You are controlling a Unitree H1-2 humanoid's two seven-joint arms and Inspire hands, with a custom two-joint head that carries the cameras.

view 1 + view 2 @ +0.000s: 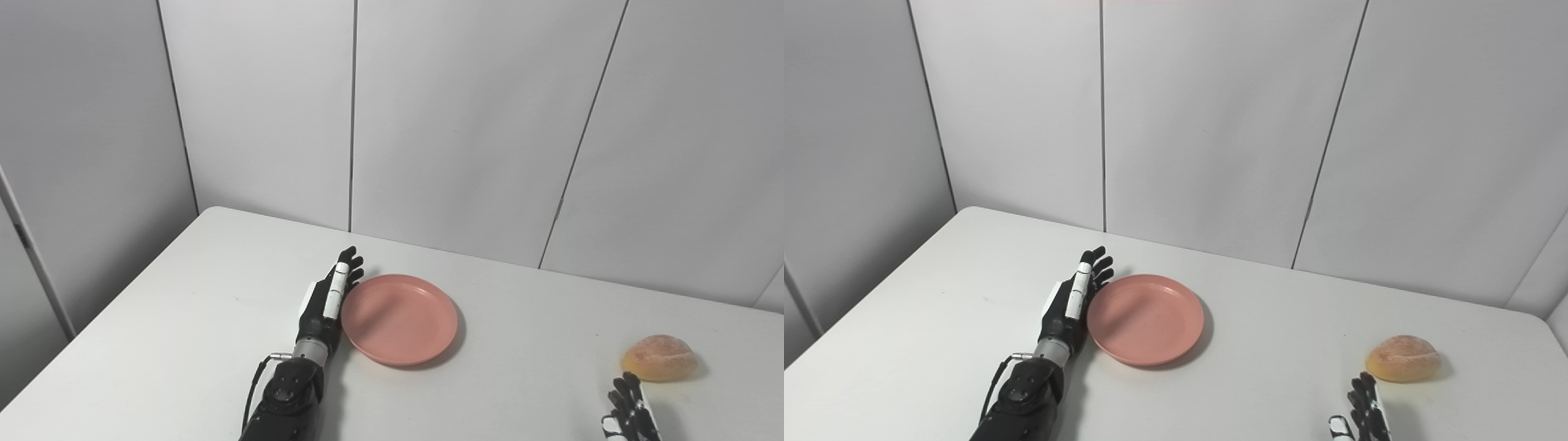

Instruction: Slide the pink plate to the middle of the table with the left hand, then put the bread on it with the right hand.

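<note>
Down at the bottom edge, around five o'clock, the right hand [1363, 413] pokes into view, black fingers pointing up, holding nothing; most of it is cut off, so I cannot tell how far the fingers are spread. Just beyond it, toward one o'clock of that hand, sits the round golden-brown bread roll [659, 358], near but not touched, so that hand looks parked and waiting its turn.

Over to the action: the left hand [327, 300] lies edge-on with fingers straight and together, gripping nothing, its side pressed along the nine-o'clock rim of the shallow round pink plastic plate [399, 318]. That flat blade pose makes sense for a push rather than a grasp, the whole hand acting as a paddle against the rim.

That plate rests flat on the white table [159, 343], a little left of centre, empty. By my read the slide toward three o'clock is under way or nearly finished, with the bread step not yet begun. One risk: a push off the rim's centre could spin the plate instead of carrying it.
</note>
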